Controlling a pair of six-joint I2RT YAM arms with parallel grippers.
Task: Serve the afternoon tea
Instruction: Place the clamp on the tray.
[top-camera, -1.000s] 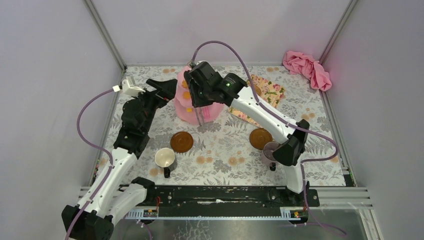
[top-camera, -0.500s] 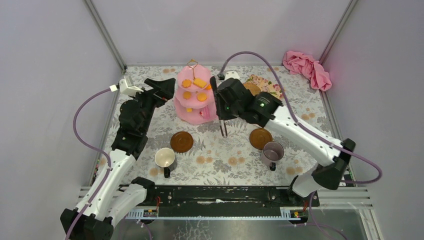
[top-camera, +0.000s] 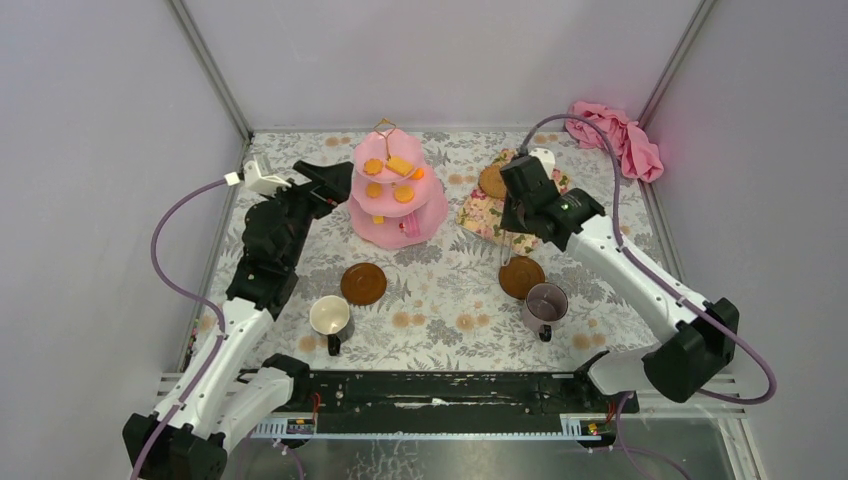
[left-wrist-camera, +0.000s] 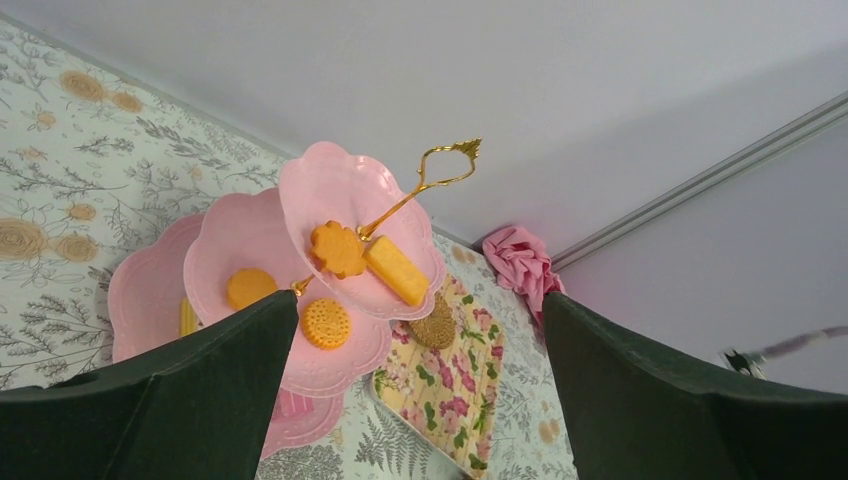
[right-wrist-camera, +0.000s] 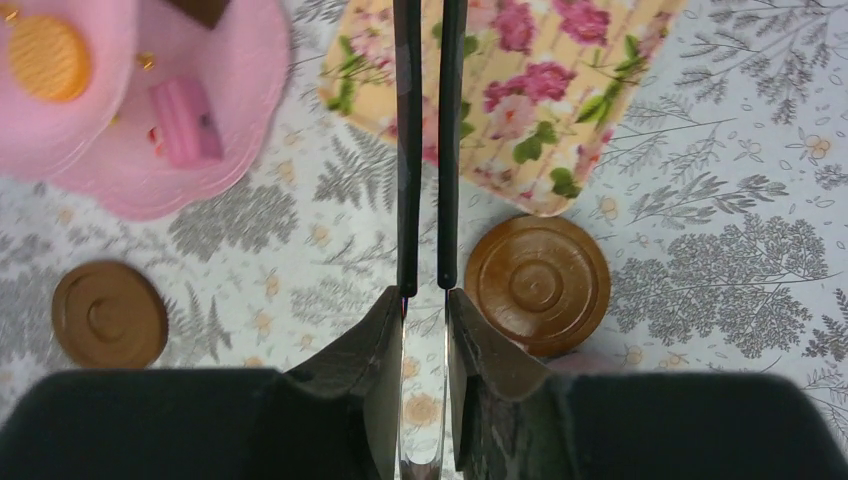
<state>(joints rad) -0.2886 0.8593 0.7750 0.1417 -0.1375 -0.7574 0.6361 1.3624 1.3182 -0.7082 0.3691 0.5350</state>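
We see the left arm folded up along the left side of the floral-print table (top-camera: 440, 320). Its left gripper (top-camera: 332, 178) is spread wide and empty, its tips just beside the pink three-tier cake stand (top-camera: 372, 230), which carries small orange and yellow biscuits (top-camera: 404, 194). Nearer us stand a white mug (top-camera: 330, 316) and a brown round saucer (top-camera: 363, 284). The right arm stretches from its base toward the back, wrist tipped down. The right gripper (right-wrist-camera: 425, 300) is clamped on slim black tongs (right-wrist-camera: 406, 150), whose empty tips hang over a yellow floral tray (right-wrist-camera: 530, 90). A second brown saucer (top-camera: 521, 277) lies near them, with a purple mug (top-camera: 546, 302) just beside it.
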